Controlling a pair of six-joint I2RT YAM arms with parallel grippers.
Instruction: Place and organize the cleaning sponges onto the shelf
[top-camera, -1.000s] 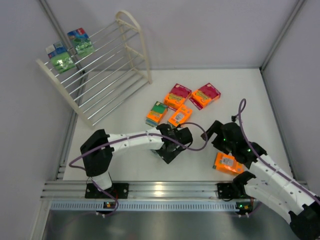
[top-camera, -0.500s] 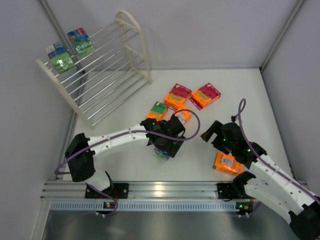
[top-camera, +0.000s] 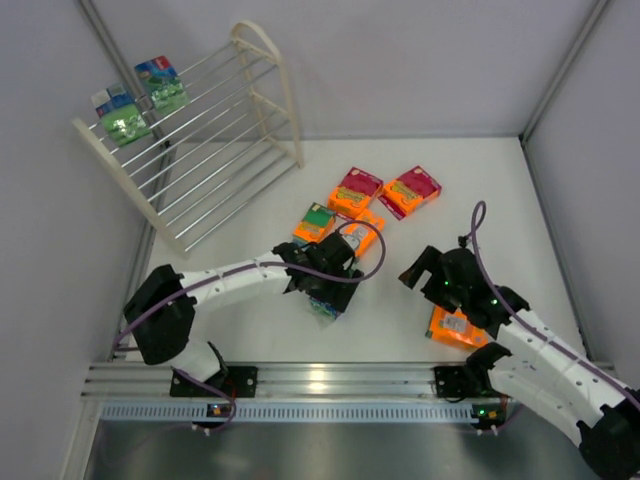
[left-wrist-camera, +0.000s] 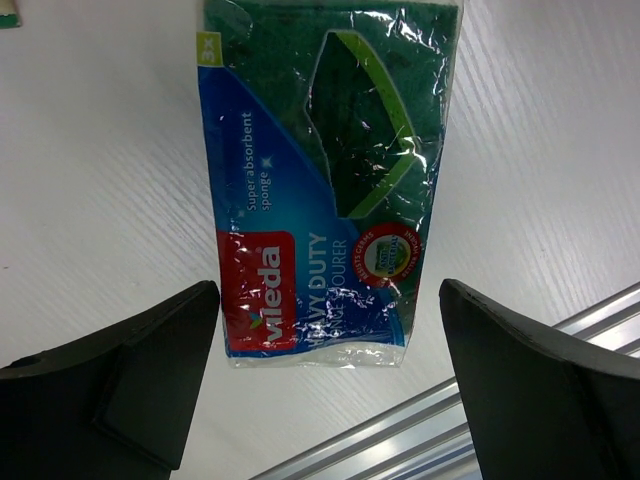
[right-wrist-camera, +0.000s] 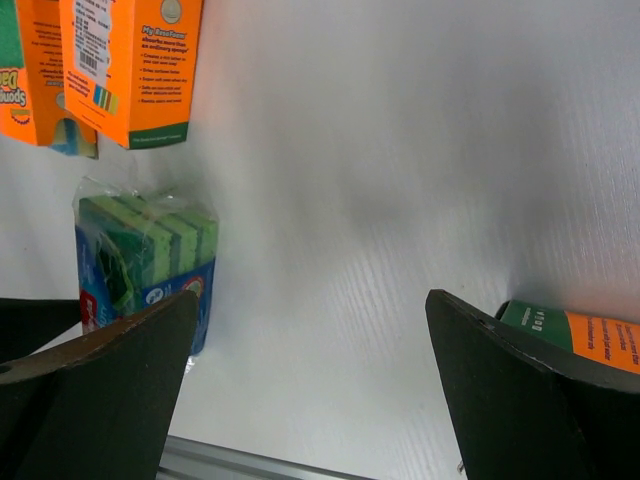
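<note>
Left tool (left-wrist-camera: 325, 300) spread above green pack (left-wrist-camera: 330, 180), rail (top-camera: 320, 380) close

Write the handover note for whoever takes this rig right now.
Left gripper: open, above a green sponge pack lying flat on the table, not gripped.
Right gripper: open, empty.
Done: two green packs on the shelf.
Left: that green pack, four orange packs mid-table, one orange pack partly under the right arm.
</note>
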